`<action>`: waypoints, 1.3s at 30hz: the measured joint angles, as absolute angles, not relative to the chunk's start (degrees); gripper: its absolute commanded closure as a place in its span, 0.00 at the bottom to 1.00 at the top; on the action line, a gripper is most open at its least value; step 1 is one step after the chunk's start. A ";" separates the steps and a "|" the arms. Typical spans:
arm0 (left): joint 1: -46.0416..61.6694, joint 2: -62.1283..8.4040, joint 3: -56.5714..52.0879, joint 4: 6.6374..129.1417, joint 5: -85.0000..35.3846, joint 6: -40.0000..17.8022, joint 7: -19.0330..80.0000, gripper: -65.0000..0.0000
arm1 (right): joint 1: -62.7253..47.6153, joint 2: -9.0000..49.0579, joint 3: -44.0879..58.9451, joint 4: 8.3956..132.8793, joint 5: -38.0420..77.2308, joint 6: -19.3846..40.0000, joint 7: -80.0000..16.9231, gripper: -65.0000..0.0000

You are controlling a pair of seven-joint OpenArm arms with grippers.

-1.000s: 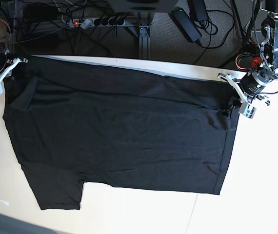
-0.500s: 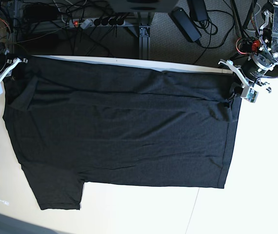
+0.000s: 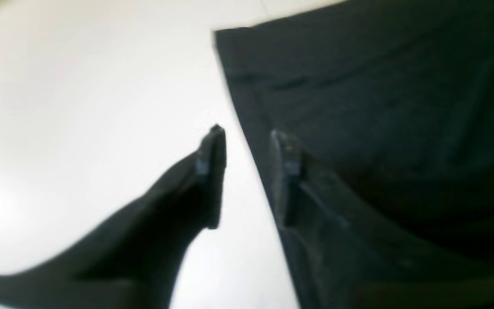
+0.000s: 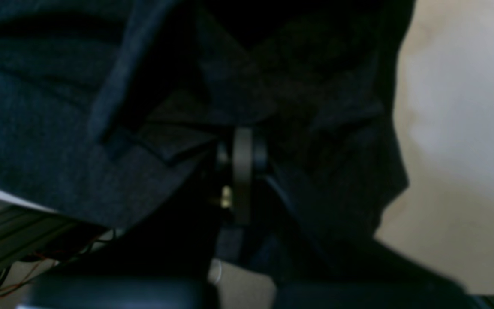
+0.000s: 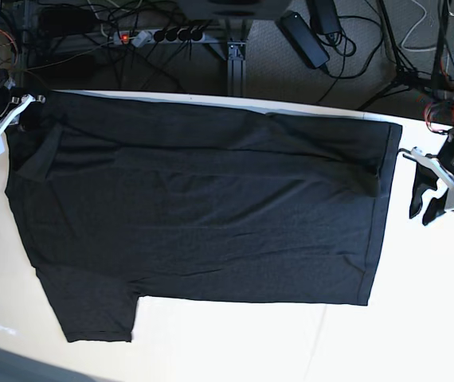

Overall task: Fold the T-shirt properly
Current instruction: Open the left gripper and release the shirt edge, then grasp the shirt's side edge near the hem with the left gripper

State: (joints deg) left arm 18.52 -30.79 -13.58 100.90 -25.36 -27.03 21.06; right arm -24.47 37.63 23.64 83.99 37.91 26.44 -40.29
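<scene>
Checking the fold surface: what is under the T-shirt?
The T-shirt lies on a pale table, bare beside the hem. Anything beneath the fabric is covered and cannot be seen.

You see the T-shirt [image 5: 203,215] as plain black all over, with no print on the side facing up; up close in the wrist views it reads as charcoal with a faint heathered grain. The table [image 5: 418,318] under it is off-white to cream, brightest toward the right edge. Your left gripper [image 5: 424,195] has black fingers on a white and silver body with a red wire above it; the right gripper [image 5: 4,119] near the top-left corner is white.
</scene>
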 measured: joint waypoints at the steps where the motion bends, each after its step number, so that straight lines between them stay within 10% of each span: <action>1: 17.58 -31.09 -13.50 100.47 -25.69 -27.03 21.10 0.55 | -24.47 37.63 23.64 83.99 37.89 26.44 -40.29 1.00; 22: -24.86 -26.33 1.76 41.58 -46.96 -29.06 32.75 0.47 | -24.47 37.63 23.73 84.01 36.62 26.44 -40.77 1.00; 35: -31.81 -19.70 1.56 32.16 -47.37 -29.43 31.64 0.47 | -24.47 37.63 23.73 84.01 37.74 26.44 -40.80 1.00; 39: -31.92 -18.55 1.61 32.14 -44.77 -29.43 30.63 0.73 | -24.47 37.63 23.73 84.01 37.74 26.44 -40.80 1.00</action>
State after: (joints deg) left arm -31.92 -18.55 1.61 32.14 -44.77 -29.43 30.63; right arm -24.47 37.63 23.73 84.01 37.74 26.44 -40.80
